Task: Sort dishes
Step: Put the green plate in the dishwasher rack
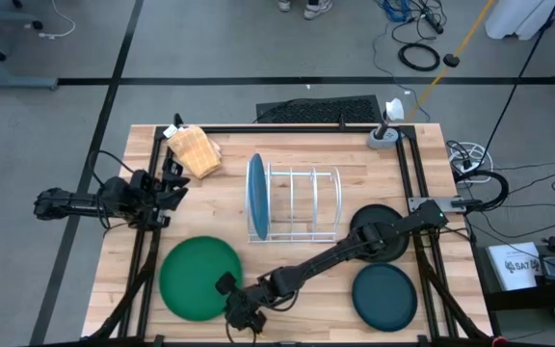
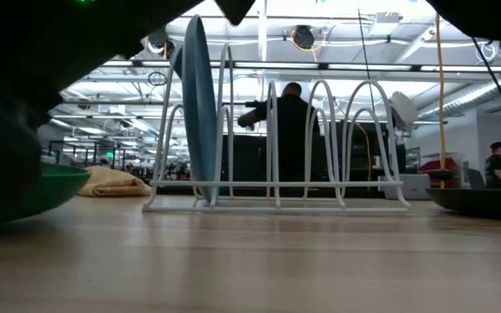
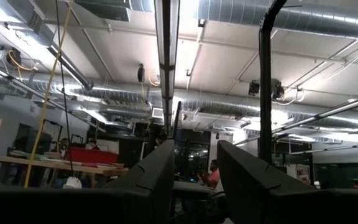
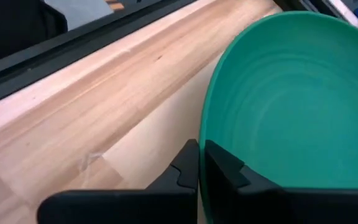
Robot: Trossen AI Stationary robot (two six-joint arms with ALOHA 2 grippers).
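Note:
The large green plate (image 1: 198, 277) lies at the table's near left. My right gripper (image 1: 242, 310) is shut on its near right rim, which also shows in the right wrist view (image 4: 291, 106). The light blue plate (image 1: 255, 197) stands on edge in the left slot of the white wire rack (image 1: 302, 204). The black plate (image 1: 379, 236) lies flat right of the rack, partly under my right arm. The dark teal plate (image 1: 385, 296) lies flat at the near right. My left gripper (image 1: 176, 183) is open and empty at the table's left edge. My right gripper pinches the green plate's rim (image 4: 205, 134) between its two fingers, one finger (image 4: 225, 167) on the inner side and one (image 4: 186, 169) on the outer side. It comes from the table's near right side, slanting down. I cannot tell whether the rim is lifted off the table.
A tan cloth (image 1: 194, 150) lies at the far left of the table. A black frame (image 1: 147, 241) runs along the table's edges. A person (image 2: 290, 130) shows in the room behind the rack. Bare wood lies between the rack and the near edge.

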